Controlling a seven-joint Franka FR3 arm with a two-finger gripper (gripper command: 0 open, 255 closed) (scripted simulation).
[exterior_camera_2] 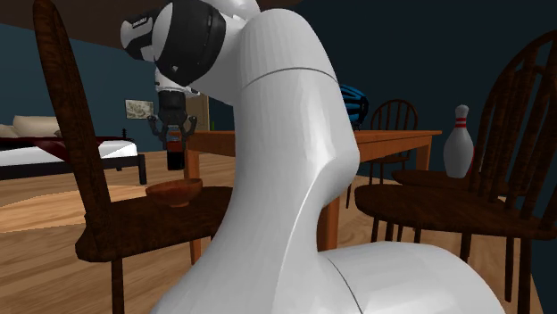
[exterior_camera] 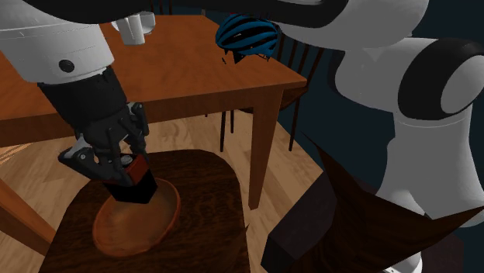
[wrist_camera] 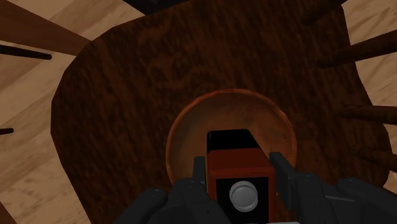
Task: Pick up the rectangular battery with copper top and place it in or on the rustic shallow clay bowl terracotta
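Dark wooden chair seat [wrist_camera: 114,95] carries the terracotta bowl [wrist_camera: 186,130] — straight below my gripper [wrist_camera: 238,167], which pinches the battery [wrist_camera: 232,149] upright, its long axis pointing down at the bowl's middle, just above.

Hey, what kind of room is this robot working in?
Most likely a home's dining area: a wooden dining table with spindle-back chairs beside it, and a bed farther off. The pincer holds a battery over a brown bowl on a dark chair seat.
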